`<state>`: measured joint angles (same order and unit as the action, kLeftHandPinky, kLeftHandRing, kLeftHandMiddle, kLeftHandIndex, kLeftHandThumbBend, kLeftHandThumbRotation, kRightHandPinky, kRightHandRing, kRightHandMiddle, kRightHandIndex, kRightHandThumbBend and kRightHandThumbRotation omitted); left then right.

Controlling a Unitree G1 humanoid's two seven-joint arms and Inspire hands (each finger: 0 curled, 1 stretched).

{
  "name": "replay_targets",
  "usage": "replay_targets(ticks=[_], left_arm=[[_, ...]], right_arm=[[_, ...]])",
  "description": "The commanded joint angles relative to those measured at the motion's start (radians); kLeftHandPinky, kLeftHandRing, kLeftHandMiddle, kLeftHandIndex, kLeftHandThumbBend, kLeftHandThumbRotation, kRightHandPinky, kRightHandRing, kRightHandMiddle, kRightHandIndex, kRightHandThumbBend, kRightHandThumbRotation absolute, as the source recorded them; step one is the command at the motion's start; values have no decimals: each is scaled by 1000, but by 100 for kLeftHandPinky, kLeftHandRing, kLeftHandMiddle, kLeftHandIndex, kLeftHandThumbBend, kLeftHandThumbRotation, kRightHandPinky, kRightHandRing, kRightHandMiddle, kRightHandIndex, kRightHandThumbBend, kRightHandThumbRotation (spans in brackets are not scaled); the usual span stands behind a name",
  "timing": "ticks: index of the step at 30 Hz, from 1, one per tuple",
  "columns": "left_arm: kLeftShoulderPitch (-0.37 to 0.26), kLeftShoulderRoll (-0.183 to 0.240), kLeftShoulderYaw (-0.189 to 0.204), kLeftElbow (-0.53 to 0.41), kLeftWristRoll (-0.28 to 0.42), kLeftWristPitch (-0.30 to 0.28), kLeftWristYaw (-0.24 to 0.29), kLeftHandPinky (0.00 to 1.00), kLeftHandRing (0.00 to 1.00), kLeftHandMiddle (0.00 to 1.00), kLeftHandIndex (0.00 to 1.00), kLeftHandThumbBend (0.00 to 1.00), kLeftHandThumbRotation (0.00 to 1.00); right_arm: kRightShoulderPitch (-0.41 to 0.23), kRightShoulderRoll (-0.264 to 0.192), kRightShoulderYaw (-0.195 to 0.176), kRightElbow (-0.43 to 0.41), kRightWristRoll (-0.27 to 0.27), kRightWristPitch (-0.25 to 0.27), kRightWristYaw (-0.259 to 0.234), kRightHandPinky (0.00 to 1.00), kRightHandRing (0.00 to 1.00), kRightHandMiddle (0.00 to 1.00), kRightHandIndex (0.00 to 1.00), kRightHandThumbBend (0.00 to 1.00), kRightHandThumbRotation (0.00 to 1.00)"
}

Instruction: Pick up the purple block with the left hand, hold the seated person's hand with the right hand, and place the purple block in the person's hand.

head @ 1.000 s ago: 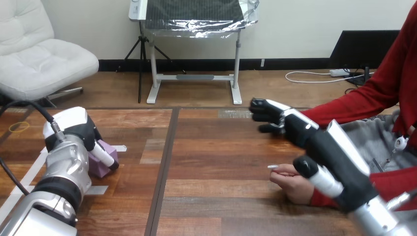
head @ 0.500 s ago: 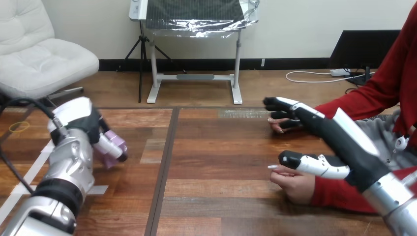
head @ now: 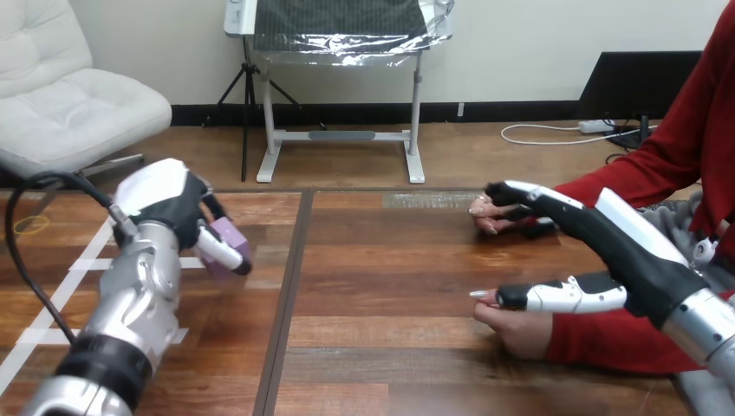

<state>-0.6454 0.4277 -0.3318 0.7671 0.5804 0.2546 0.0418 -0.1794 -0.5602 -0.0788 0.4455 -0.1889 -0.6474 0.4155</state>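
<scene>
Purple is the block [head: 232,236] that our left hand [head: 178,206] carries. We have it pinched between curled fingers and thumb, above the left half of the wooden table [head: 390,277] and well apart from the person.

Our right hand [head: 628,251] is spread, fingers straight, clasping nothing, and it hovers over the person's two hands at the view's right. Its thumb [head: 563,296] lies just over the nearer hand [head: 520,328], which rests on the table with its fingers pointing left. Its fingers [head: 520,191] reach beside the farther hand [head: 484,211]. We cannot tell whether the thumb touches the nearer hand.

As we judge it, the step in hand is to take hold of the person's hand while we bring the block across. To do it well, we settle the right hand first. We lower it slowly onto the nearer hand and curl fingers and thumb round it lightly, enough to steady it without squeezing. We leave its palm side free, because the block has to land there. Whether that palm faces up enough we cannot tell, so we check before we close.

The block seems gripped by a small part only, so a firm pinch and a level, unhurried path to the right matter. We bring it in from the left and above, clear of our own right thumb. We let go only once it sits low over the person's palm.
</scene>
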Motion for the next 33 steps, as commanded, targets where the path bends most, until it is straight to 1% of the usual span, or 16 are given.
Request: replay_targets(ticks=[1,3,5,10,15,21,24,30,33], left_arm=[[32,71,57,-278,6,31,-28,34,42,47,43,84,0],[42,73,62,-306,9,37,-34,34,41,46,43,84,0],[56,73,72,-340,6,42,-41,33,41,46,43,84,0],[86,74,94,-418,6,55,-59,33,40,46,43,84,0],[109,70,116,-479,5,74,-76,32,39,45,43,83,0],[139,71,136,-560,9,91,-97,32,39,45,43,83,0],[153,71,148,-593,7,90,-103,32,38,44,43,82,0],[174,69,170,-650,4,95,-123,30,36,43,43,82,0],[182,64,181,-680,2,111,-137,29,35,42,43,81,0]], right_arm=[[-184,-73,8,83,-44,-5,-34,72,84,88,89,100,51],[-194,-80,10,95,-56,-5,-34,71,85,89,89,100,49],[-205,-91,15,104,-81,5,-40,71,85,89,90,100,47],[-226,-111,25,120,-124,22,-42,70,86,90,91,100,45],[-245,-121,32,146,-147,26,-39,70,86,90,91,100,43],[-268,-143,54,159,-199,57,-35,71,86,89,90,100,41],[-283,-149,64,185,-206,49,-31,70,85,89,89,100,39],[-307,-164,86,201,-237,93,-1,69,85,88,89,100,39],[-321,-169,98,224,-250,89,4,69,85,88,89,100,38]])
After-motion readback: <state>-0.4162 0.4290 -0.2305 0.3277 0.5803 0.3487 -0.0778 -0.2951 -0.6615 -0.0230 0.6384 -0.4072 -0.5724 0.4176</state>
